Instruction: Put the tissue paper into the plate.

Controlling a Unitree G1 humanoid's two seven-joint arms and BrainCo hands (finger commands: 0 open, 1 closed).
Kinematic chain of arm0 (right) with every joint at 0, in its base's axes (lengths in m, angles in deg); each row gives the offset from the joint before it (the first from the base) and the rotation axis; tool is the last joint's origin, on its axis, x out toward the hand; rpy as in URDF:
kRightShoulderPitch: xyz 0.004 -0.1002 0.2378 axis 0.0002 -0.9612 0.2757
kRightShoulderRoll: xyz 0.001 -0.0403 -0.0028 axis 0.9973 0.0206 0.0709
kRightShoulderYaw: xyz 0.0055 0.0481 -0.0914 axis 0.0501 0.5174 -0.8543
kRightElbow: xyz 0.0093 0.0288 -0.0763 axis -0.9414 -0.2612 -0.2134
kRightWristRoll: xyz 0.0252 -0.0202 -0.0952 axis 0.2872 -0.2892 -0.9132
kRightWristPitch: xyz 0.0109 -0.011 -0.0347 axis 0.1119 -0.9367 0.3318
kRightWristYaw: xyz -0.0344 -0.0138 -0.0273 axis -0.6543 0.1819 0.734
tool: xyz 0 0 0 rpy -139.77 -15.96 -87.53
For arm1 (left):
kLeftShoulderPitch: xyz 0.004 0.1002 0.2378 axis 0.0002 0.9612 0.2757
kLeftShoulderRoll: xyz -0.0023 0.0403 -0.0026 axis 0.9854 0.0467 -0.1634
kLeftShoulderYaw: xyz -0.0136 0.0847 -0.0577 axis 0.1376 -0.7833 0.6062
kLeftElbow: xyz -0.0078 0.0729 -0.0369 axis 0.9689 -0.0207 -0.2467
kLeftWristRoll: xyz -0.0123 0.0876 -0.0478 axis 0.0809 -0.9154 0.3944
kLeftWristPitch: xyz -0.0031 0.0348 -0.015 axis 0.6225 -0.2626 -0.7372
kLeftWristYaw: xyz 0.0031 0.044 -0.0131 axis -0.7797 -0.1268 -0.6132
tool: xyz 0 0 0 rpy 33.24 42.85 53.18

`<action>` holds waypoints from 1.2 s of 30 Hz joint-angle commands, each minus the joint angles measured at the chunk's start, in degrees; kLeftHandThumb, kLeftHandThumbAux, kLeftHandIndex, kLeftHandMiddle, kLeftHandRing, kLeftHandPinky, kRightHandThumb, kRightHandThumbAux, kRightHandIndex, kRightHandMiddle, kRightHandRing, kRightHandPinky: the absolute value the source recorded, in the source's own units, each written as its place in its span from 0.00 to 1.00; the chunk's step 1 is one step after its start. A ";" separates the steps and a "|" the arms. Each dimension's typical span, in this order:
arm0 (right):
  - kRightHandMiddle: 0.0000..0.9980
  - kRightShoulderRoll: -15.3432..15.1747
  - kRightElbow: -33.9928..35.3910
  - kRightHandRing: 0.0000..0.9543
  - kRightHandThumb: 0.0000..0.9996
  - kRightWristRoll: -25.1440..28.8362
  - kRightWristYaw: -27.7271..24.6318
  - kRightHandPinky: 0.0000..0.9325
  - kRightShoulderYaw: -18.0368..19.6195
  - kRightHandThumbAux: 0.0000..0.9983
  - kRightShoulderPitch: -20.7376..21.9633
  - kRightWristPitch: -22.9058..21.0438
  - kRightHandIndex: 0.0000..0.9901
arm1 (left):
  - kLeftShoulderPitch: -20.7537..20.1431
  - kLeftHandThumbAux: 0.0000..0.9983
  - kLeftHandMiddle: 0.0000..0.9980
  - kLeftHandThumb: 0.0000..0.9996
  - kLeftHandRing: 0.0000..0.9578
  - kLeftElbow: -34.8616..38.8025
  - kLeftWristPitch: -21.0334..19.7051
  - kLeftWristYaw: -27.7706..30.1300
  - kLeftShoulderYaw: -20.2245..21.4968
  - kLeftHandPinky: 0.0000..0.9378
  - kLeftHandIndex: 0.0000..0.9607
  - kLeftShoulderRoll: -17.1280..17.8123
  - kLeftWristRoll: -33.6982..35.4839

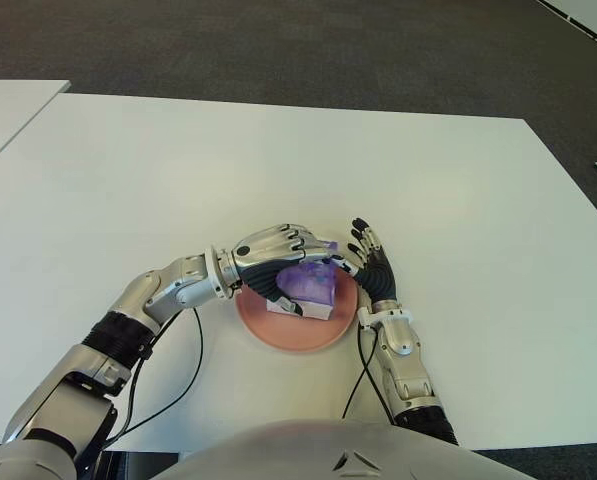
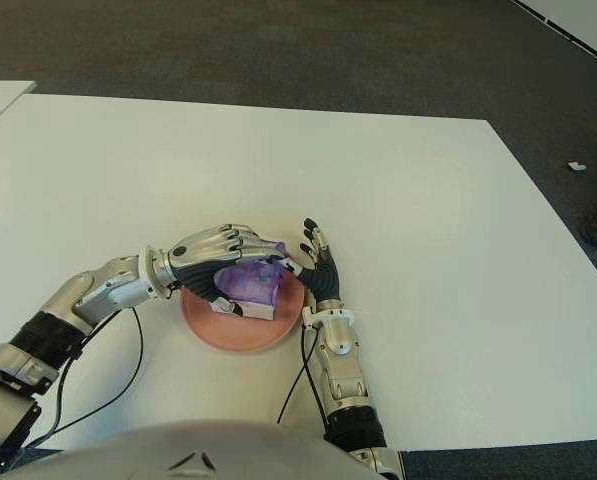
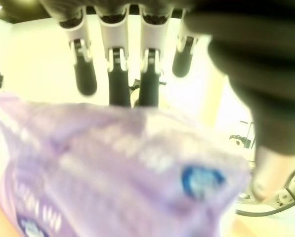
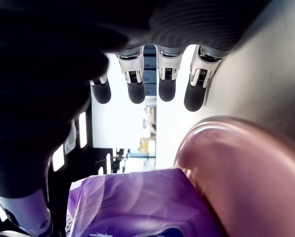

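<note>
With the purple tissue pack [image 1: 308, 288] resting on the pink plate [image 1: 296, 335] and the left robot hand [image 1: 278, 252] opening around it, drawing that hand away next looks wise, while the right robot hand [image 1: 370, 262] shows empty-fingered beside the rim.

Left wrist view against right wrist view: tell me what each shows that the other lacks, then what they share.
Only the left wrist view shows the left hand, its fingers curled over the top of the pack with a blue mark on its wrapper. Only the right wrist view shows the pink plate rim, close beside the pack, and the right hand with straight fingers holding nothing. Both show the purple tissue pack, filling the lower part of each picture.
</note>
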 commanded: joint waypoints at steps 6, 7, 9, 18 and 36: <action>0.05 -1.06 -5.02 0.02 0.00 0.11 -0.94 0.03 0.30 0.70 -2.59 -2.82 0.02 | 1.73 0.62 0.08 0.05 0.07 2.38 -2.74 3.00 0.75 0.10 0.04 0.71 2.49; 0.05 -1.11 -5.09 0.02 0.00 0.10 -0.97 0.03 0.28 0.70 -2.56 -2.80 0.02 | 1.87 0.62 0.07 0.05 0.07 2.66 -3.07 3.39 0.77 0.09 0.03 0.76 2.82; 0.04 -1.13 -5.19 0.02 0.00 0.04 -0.98 0.02 0.21 0.70 -2.56 -2.75 0.02 | 2.20 0.63 0.07 0.05 0.07 3.26 -3.76 4.46 0.80 0.09 0.03 0.93 3.80; 0.03 -1.53 -5.25 0.01 0.00 -0.33 -1.08 0.01 0.06 0.69 -2.44 -2.83 0.01 | 4.35 0.59 0.02 0.05 0.02 7.39 -7.46 9.95 2.02 0.05 0.00 1.97 9.68; 0.03 -0.92 -3.85 0.00 0.00 0.33 -1.35 0.00 -0.21 0.67 -2.58 -3.64 0.00 | 10.37 0.50 0.00 0.13 0.00 21.90 -24.64 23.84 11.78 0.02 0.00 4.63 37.95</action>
